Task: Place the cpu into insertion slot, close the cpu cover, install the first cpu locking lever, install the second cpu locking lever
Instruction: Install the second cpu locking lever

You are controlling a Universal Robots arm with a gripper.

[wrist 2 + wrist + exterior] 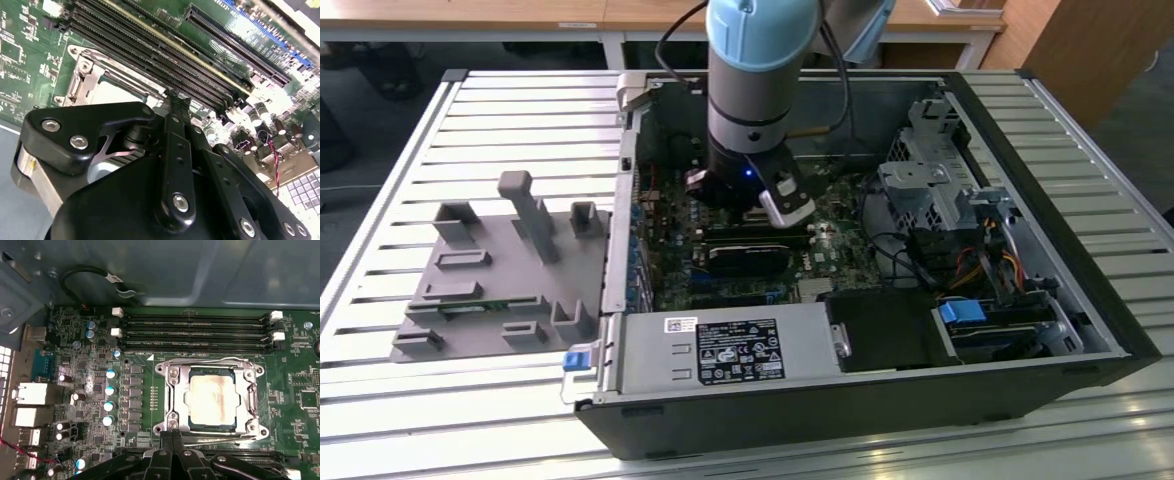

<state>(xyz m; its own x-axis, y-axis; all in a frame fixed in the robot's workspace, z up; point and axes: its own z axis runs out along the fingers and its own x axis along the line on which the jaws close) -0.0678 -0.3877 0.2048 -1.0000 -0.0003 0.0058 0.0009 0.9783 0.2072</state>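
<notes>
In the first wrist view the cpu [210, 400], silvery with a brownish stain, lies flat in the insertion slot [212, 428]. The silvery cpu cover [248, 400] is folded down around it. One wire locking lever [210, 361] runs along the socket's far side and another [225, 437] along the side nearest the gripper. My gripper [172, 437] is shut, its black fingertips together at that near edge, by the lever's end. The second wrist view has the gripper [175, 97] tip just beside the cover [82, 80] and the cpu [117, 92]. In the exterior view the arm [754, 100] reaches down into the open computer case.
Empty memory slots [195, 325] run beside the socket, with rows of capacitors [109, 397] and rear ports [30, 395] nearby. The case [1067, 200] walls, drive cage [927, 190] and cables ring the board. A power supply [720, 350] sits in front. A grey fixture [494, 270] stands on the table at the exterior view's left.
</notes>
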